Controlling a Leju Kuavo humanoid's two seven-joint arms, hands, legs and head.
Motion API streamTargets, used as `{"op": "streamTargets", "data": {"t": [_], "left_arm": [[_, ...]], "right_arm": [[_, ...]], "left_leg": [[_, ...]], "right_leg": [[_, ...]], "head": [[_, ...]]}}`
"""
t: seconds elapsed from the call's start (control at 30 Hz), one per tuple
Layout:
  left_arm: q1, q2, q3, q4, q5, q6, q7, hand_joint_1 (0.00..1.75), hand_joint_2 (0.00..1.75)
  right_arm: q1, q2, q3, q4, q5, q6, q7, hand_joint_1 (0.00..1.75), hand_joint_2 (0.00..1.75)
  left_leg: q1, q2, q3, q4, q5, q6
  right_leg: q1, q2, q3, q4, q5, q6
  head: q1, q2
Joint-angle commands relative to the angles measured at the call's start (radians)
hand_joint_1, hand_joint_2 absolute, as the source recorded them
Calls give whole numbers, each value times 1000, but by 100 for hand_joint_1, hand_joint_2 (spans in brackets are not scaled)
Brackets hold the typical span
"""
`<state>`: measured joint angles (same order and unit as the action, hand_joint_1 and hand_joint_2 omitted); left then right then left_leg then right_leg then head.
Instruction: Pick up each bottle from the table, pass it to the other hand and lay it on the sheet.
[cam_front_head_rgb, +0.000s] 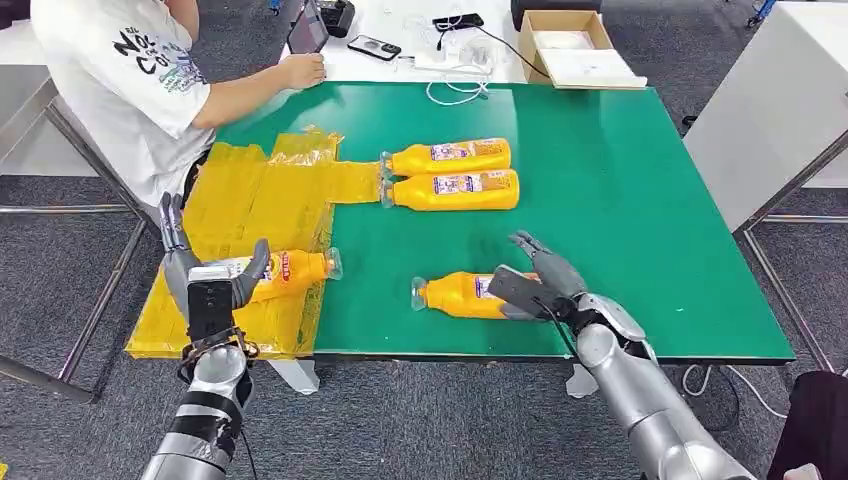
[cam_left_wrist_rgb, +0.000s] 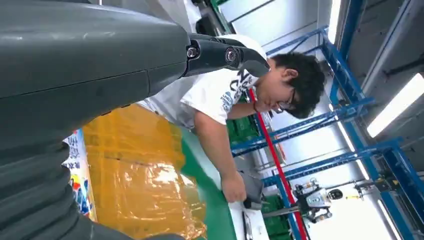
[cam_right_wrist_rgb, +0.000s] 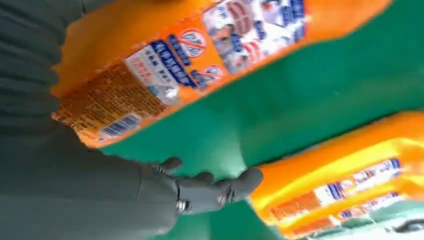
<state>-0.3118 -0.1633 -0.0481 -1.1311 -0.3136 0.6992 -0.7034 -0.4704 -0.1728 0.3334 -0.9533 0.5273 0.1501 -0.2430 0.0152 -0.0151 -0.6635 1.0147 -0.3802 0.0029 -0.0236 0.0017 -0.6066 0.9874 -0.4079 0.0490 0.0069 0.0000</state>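
Several orange bottles with white labels lie on their sides. One bottle (cam_front_head_rgb: 295, 272) rests on the yellow sheet (cam_front_head_rgb: 250, 200) at the table's left. My left hand (cam_front_head_rgb: 205, 280) stands beside it with fingers straight up and thumb over the bottle's middle; its label (cam_left_wrist_rgb: 75, 170) shows beside the palm. Another bottle (cam_front_head_rgb: 455, 295) lies on the green table (cam_front_head_rgb: 620, 200) near the front edge. My right hand (cam_front_head_rgb: 535, 280) hovers over its bottom end with fingers spread, not closed; the bottle (cam_right_wrist_rgb: 175, 65) lies close to the palm and fingers (cam_right_wrist_rgb: 220, 187). Two more bottles (cam_front_head_rgb: 450, 157) (cam_front_head_rgb: 455, 190) lie side by side mid-table.
A person in a white shirt (cam_front_head_rgb: 120, 80) sits at the far left corner, one hand (cam_front_head_rgb: 300, 70) on a tablet. Behind the green table are a phone (cam_front_head_rgb: 373, 47), cables and a cardboard box (cam_front_head_rgb: 570, 45). A white table (cam_front_head_rgb: 770, 100) stands to the right.
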Motion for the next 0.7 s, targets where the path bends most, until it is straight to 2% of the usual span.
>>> {"op": "streamTargets", "data": {"t": [0.03,0.07,0.17,0.33,0.47,0.7], "left_arm": [[-30,15,-59,50,11,-1,5,0,175],[-50,12,-74,91,24,-8,5,0,175],[-71,11,-102,121,41,-1,5,0,175],[-82,9,-113,138,56,-2,5,0,175],[-97,6,-141,172,79,-4,5,0,175],[-102,4,-146,186,86,-6,5,0,175]], "right_arm": [[-46,-52,55,88,-24,56,-7,0,175],[-37,-80,71,85,-62,128,-29,0,175],[-32,-128,94,85,-97,183,-40,0,175],[-36,-158,121,90,-100,203,-31,0,175],[-64,-200,188,100,-83,216,22,0,175],[-79,-195,221,115,-60,201,62,0,175]], "left_leg": [[0,1,4,0,-2,1],[0,1,2,0,-1,1],[0,-2,4,0,-2,1],[0,-1,3,0,-1,1],[0,-1,3,0,-1,1],[0,1,2,0,-1,0]], "right_leg": [[1,-1,4,0,-2,-3],[0,-1,3,0,-1,-2],[1,-4,6,-1,-2,-3],[1,-3,5,-1,-1,-2],[0,-2,4,-1,-1,-2],[0,0,2,-1,0,-1]], "head": [[0,0],[0,0],[0,0],[0,0],[0,0],[0,0]]}}
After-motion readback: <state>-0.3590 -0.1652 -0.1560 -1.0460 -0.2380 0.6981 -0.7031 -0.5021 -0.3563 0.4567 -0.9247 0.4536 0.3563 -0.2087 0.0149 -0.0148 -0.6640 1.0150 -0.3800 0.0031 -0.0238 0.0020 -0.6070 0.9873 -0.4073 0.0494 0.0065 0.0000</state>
